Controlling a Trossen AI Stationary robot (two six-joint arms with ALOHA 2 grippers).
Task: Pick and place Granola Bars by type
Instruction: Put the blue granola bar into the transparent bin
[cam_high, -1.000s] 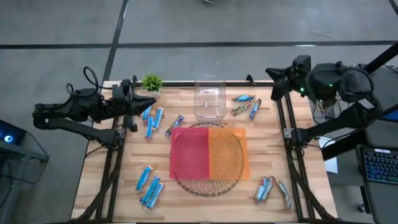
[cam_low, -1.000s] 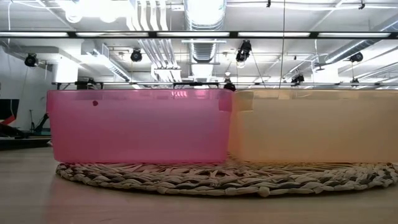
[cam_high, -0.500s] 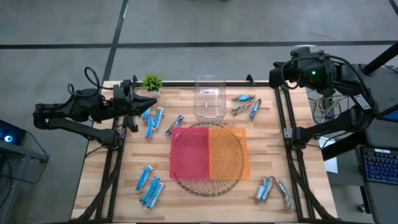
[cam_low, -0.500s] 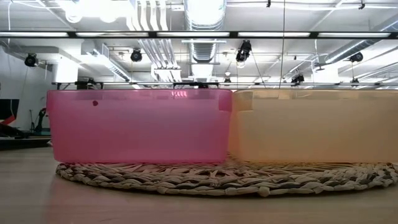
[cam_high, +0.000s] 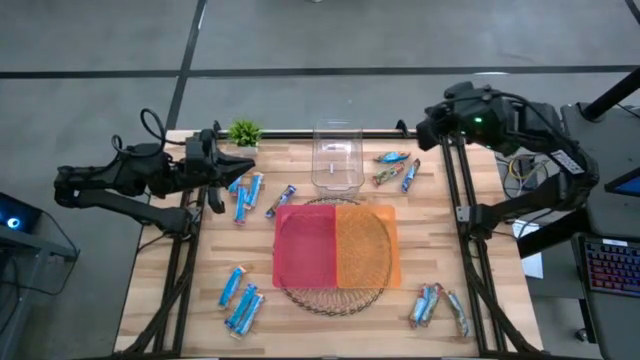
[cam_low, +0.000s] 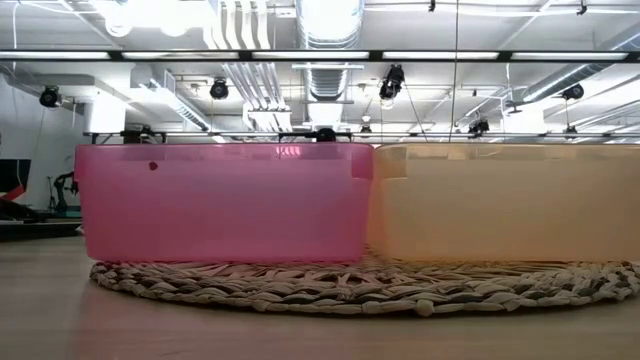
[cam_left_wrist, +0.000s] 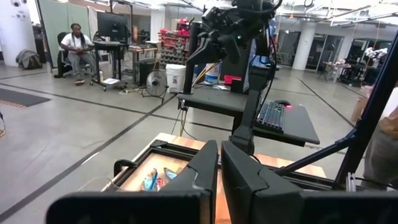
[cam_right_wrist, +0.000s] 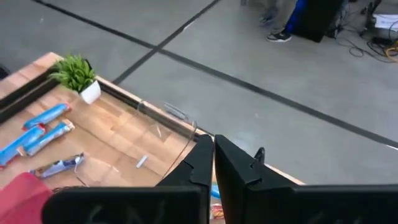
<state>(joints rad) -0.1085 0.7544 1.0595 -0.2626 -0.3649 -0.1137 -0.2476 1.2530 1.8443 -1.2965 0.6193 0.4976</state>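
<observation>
The left gripper (cam_high: 243, 160) has its fingers pressed together on nothing, left of the pink bin (cam_high: 305, 246). The right gripper (cam_high: 424, 128), likewise closed and empty, hangs beyond the bin's far right. Pink bin and orange bin (cam_high: 366, 244) sit side by side on a woven mat (cam_high: 335, 297); nothing shows inside either, nor in the clear tub (cam_high: 336, 158) behind the pink bin. The Granola Bars (cam_high: 241, 298) are shiny, mostly light blue: four near the left gripper, three left-front of the pink bin, three beside the tub, about three right-front.
</observation>
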